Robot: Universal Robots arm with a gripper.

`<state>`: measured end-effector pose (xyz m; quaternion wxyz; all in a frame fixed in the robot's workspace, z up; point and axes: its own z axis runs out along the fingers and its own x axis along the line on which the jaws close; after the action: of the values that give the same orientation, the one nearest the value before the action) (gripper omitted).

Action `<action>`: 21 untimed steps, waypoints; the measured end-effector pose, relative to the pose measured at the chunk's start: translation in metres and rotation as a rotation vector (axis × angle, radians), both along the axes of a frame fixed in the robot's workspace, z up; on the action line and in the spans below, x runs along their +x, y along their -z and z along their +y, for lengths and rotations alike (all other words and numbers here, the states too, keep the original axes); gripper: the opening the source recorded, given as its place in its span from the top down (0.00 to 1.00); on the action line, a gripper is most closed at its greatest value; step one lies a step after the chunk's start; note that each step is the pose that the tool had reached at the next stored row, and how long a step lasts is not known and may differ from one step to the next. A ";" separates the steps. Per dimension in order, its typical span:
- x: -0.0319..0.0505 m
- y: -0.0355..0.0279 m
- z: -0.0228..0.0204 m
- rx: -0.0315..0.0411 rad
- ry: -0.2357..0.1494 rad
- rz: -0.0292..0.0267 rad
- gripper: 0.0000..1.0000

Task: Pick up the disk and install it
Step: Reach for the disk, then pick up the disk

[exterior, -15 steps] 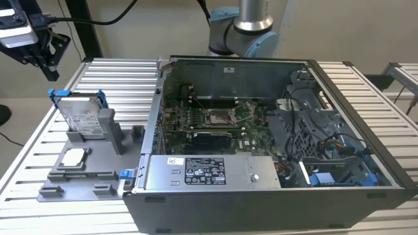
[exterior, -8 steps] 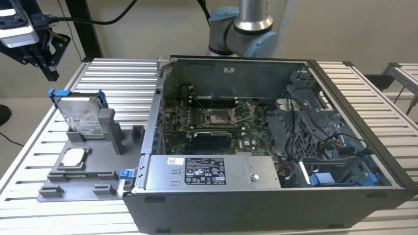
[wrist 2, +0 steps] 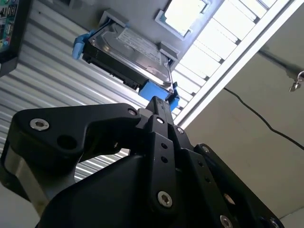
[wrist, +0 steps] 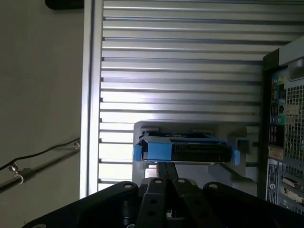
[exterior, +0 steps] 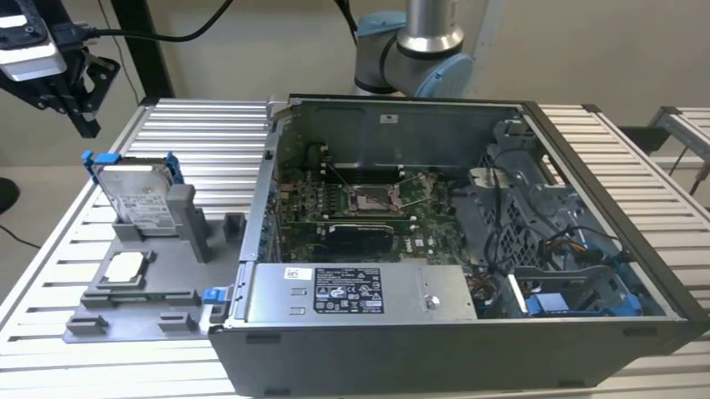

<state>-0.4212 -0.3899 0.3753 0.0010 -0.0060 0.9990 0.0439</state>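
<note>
The disk [exterior: 141,198] is a silver-grey hard drive with a white label in a blue carrier. It stands upright on edge in a slot of the grey fixture [exterior: 166,287] at the exterior view's left. My gripper [exterior: 86,123] hangs above and behind it, apart from it, with its black fingers together and nothing between them. In the second wrist view the fingertips [wrist 2: 158,103] point toward the disk [wrist 2: 128,50] and its blue end tab. In the first wrist view the disk [wrist: 190,149] lies just beyond the fingertips [wrist: 165,167].
An open computer case [exterior: 599,158] takes up the table's middle and the exterior view's right. It holds a motherboard [exterior: 367,204], a grey labelled power-supply box [exterior: 355,293] and a blue-edged drive bay [exterior: 571,295]. A small square silver chip [exterior: 125,266] lies on the fixture.
</note>
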 end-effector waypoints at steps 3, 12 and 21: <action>0.0000 0.0000 0.0000 -0.0001 -0.003 0.0001 1.00; 0.0000 0.0000 0.0001 -0.0012 -0.043 -0.0001 1.00; 0.0000 0.0000 0.0000 -0.0012 -0.200 -0.0002 1.00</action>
<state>-0.4212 -0.3899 0.3753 -0.0033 -0.1055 0.9935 0.0432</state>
